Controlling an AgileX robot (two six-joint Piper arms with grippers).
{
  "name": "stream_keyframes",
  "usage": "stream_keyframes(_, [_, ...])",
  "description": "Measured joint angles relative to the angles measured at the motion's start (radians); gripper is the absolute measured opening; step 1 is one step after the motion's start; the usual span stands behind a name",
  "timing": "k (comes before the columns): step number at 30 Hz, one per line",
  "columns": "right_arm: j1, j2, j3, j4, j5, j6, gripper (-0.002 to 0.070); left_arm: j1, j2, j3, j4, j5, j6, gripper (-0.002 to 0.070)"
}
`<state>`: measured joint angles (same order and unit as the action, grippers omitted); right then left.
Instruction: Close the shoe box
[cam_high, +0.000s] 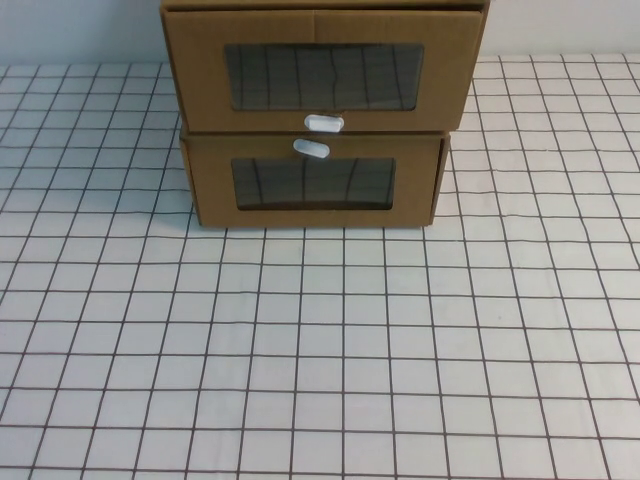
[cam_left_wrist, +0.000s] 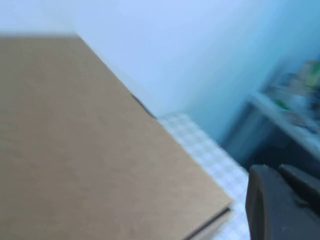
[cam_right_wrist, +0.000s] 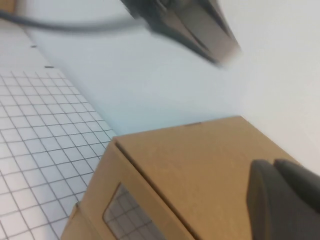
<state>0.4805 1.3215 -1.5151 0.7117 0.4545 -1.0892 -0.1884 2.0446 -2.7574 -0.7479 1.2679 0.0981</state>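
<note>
The shoe box (cam_high: 200, 80) is the upper of two stacked brown cardboard boxes at the back middle of the table, with a clear window (cam_high: 323, 76) and a white pull tab (cam_high: 323, 122) below it. Its front panel stands forward of the box under it. Neither gripper shows in the high view. In the left wrist view my left gripper (cam_left_wrist: 280, 172) is beside the box's cardboard top (cam_left_wrist: 75, 150), fingers together and empty. In the right wrist view my right gripper (cam_right_wrist: 275, 165) is over the box's top (cam_right_wrist: 200, 160), fingers together and empty.
The lower cardboard box (cam_high: 210, 185) has its white tab (cam_high: 311, 148) above its window. The checked tablecloth (cam_high: 320, 350) stretches in front of and beside the boxes. A pale wall stands behind. A blurred dark arm (cam_right_wrist: 190, 25) crosses the right wrist view.
</note>
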Motion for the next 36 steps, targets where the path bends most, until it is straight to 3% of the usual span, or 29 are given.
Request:
stream_keyframes(6, [-0.144, -0.112, 0.0, -0.008, 0.042, 0.213, -0.0013, -0.002, -0.209, 0.0, 0.41, 0.011, -0.081, -0.0005])
stream_keyframes(8, [-0.183, -0.158, 0.0, -0.009, 0.059, 0.279, -0.0013, 0.0, -0.264, 0.0, 0.481, 0.013, -0.098, -0.0005])
stream_keyframes(21, [-0.24, -0.427, 0.039, -0.278, 0.229, 0.625, -0.0013, 0.0, -0.582, 0.051, 0.467, 0.016, -0.074, -0.0005])
stream_keyframes(27, [-0.242, -0.598, 0.268, -0.284, 0.107, 0.664, -0.0013, 0.0, -0.753, 0.374, 0.48, 0.016, -0.058, -0.0005])
stream_keyframes(31, [-0.242, -0.711, 0.444, -0.284, 0.064, 0.703, -0.0013, 0.0, -0.9, 0.688, 0.502, 0.01, -0.013, -0.0005])
stream_keyframes(36, [-0.242, -0.806, 0.645, -0.246, 0.085, 0.725, -0.0013, 0.0, -1.13, 1.15, 0.568, -0.122, 0.01, -0.0005])
